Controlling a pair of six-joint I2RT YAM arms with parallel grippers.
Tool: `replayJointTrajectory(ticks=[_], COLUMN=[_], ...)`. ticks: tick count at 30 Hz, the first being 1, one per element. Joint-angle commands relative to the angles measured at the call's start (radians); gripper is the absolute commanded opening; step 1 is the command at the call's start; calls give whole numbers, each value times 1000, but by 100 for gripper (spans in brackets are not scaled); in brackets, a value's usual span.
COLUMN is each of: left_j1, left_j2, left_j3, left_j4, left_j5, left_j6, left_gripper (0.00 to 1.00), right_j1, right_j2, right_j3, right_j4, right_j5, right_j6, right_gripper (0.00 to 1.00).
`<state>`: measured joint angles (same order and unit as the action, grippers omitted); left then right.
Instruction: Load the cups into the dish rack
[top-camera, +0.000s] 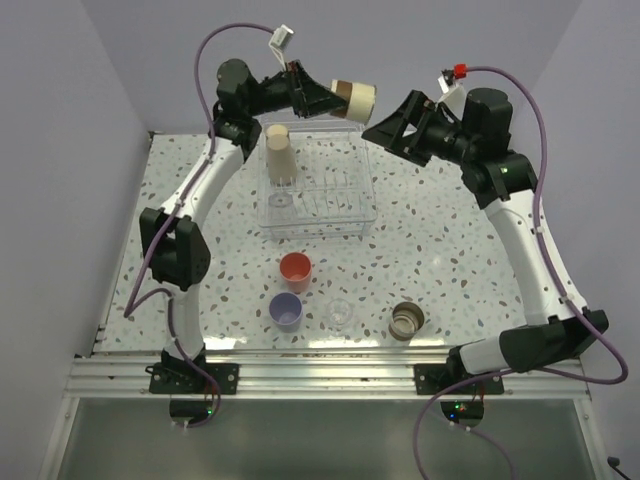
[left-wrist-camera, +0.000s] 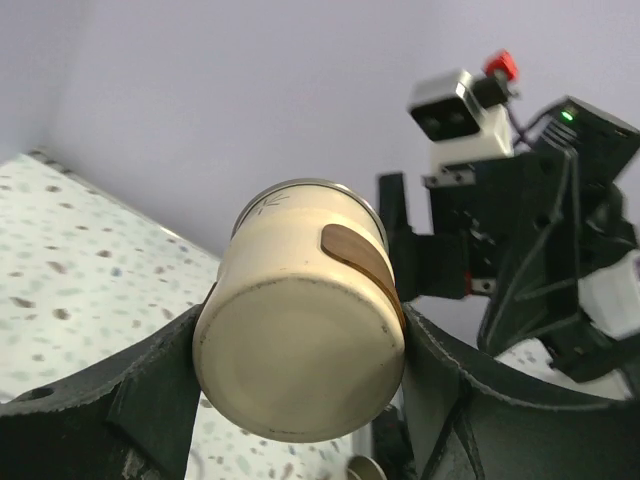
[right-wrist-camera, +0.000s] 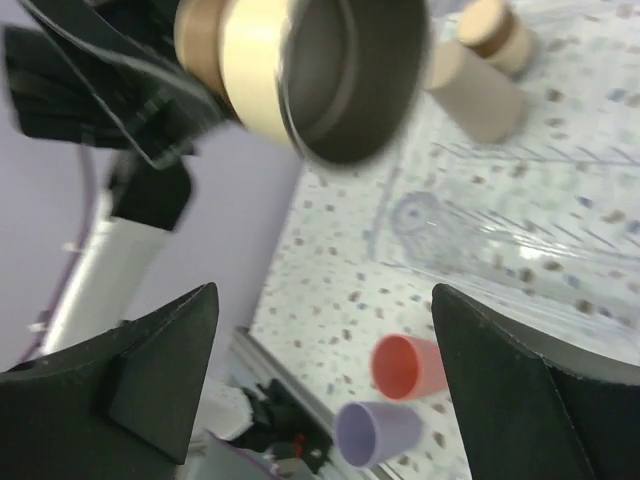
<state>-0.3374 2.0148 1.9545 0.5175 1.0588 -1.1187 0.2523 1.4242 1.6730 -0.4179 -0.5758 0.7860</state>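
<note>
My left gripper (top-camera: 345, 98) (left-wrist-camera: 300, 345) is shut on a tan brown-rimmed cup (top-camera: 355, 98) (left-wrist-camera: 300, 310) (right-wrist-camera: 320, 70), held on its side in the air over the far edge of the dish rack (top-camera: 345, 215) (right-wrist-camera: 520, 240). The cup's mouth faces my right gripper (top-camera: 373, 130) (right-wrist-camera: 325, 330), which stands open just off it with nothing between its fingers. A larger beige cup (top-camera: 279, 152) (right-wrist-camera: 475, 90) stands upside down in the rack's left end. On the table in front lie a coral-red cup (top-camera: 295, 269) (right-wrist-camera: 405, 365), a lavender cup (top-camera: 286, 311) (right-wrist-camera: 375, 432), a clear glass (top-camera: 341, 313) and a brown metal cup.
Both arms reach high over the back of the speckled table (top-camera: 450, 240), close together above the rack. The right arm's wrist and camera (left-wrist-camera: 455, 110) fill the space just behind the held cup. Walls close off the left, the far side and the right.
</note>
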Motion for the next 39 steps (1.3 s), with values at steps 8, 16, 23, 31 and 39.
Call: replayJointTrajectory(ticks=[8, 16, 23, 31, 39], left_j1=[31, -23, -61, -66, -69], left_j2=[232, 361, 418, 463, 484], left_j3=[403, 486, 497, 492, 468], left_j4=[-943, -1019, -1031, -1036, -1041], left_j5=[-524, -878, -988, -1028, -1020], left_j6=[713, 892, 948, 970, 971], left_gripper=[0, 0, 0, 0, 4], right_j1=[-24, -22, -22, -22, -22], right_j2=[-154, -156, -133, -102, -79], right_j3=[-143, -222, -239, -234, -237], right_j4=[-459, -481, -481, -490, -496], right_j5=[318, 306, 301, 312, 318], right_j6=[-329, -343, -346, -355, -364], right_gripper=[93, 91, 91, 91, 90])
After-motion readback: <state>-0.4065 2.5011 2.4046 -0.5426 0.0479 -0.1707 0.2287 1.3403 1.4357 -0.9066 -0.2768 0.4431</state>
